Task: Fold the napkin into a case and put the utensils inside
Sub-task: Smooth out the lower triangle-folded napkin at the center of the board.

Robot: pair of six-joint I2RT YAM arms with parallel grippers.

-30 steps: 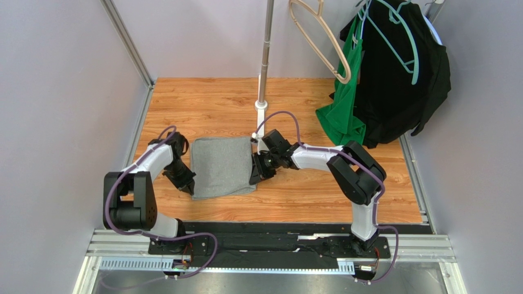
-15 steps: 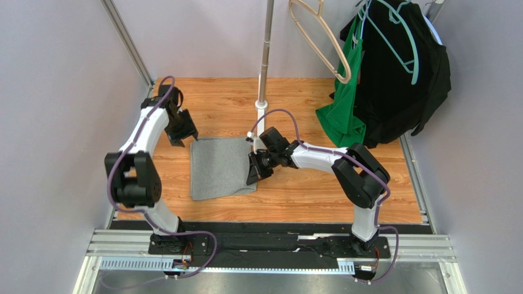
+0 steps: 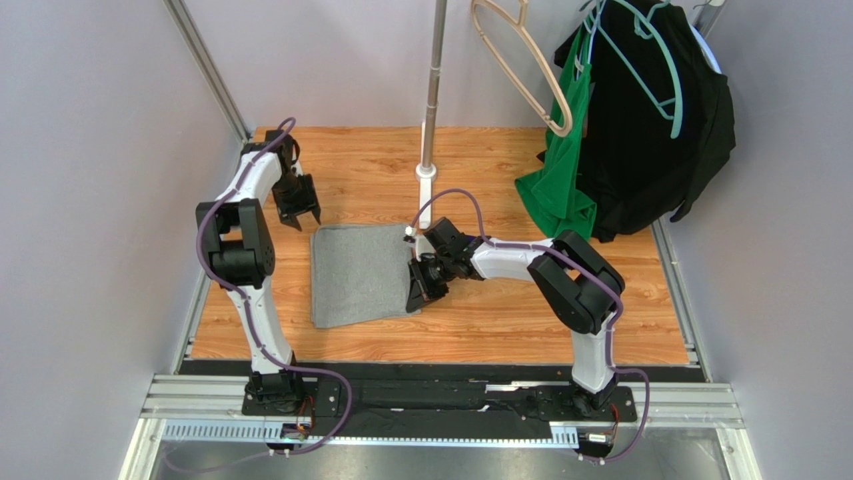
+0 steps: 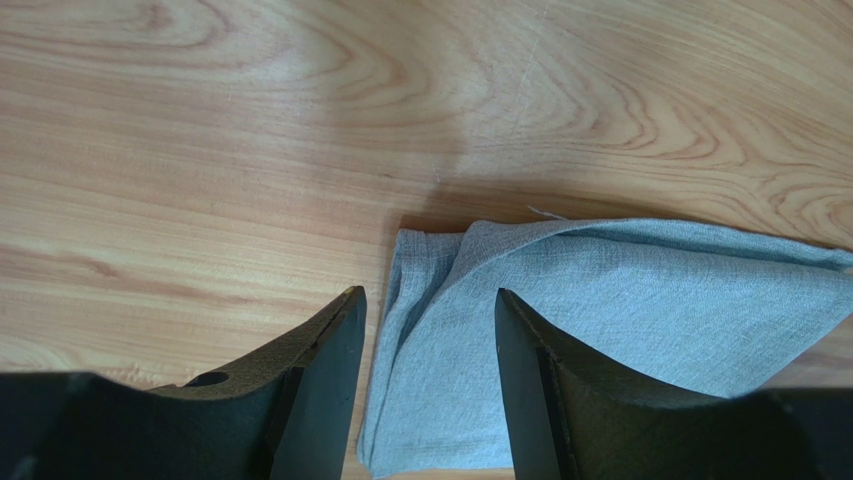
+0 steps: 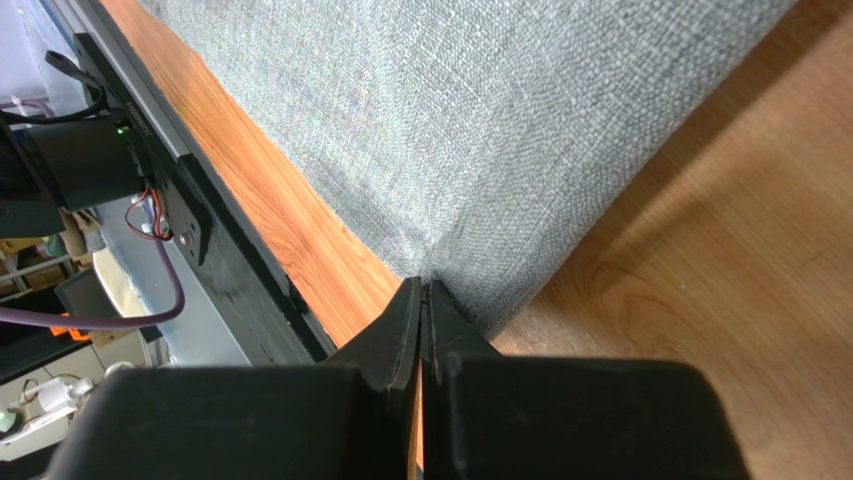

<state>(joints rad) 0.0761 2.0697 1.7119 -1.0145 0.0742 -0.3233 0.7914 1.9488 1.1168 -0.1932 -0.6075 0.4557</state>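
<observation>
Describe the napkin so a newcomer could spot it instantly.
On the wooden tabletop, look from the metal pole toward the near edge. The napkin lies flat there. It alone is grey; the green garment and black garment hang at the far right.

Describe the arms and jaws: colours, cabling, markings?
Left arm and right arm match: white link shells and chunky black joint housings. A purple cable loops along the outside of each. The jaws are matte black, flat-faced wedges tapering to the tips. No markings are legible.
</observation>
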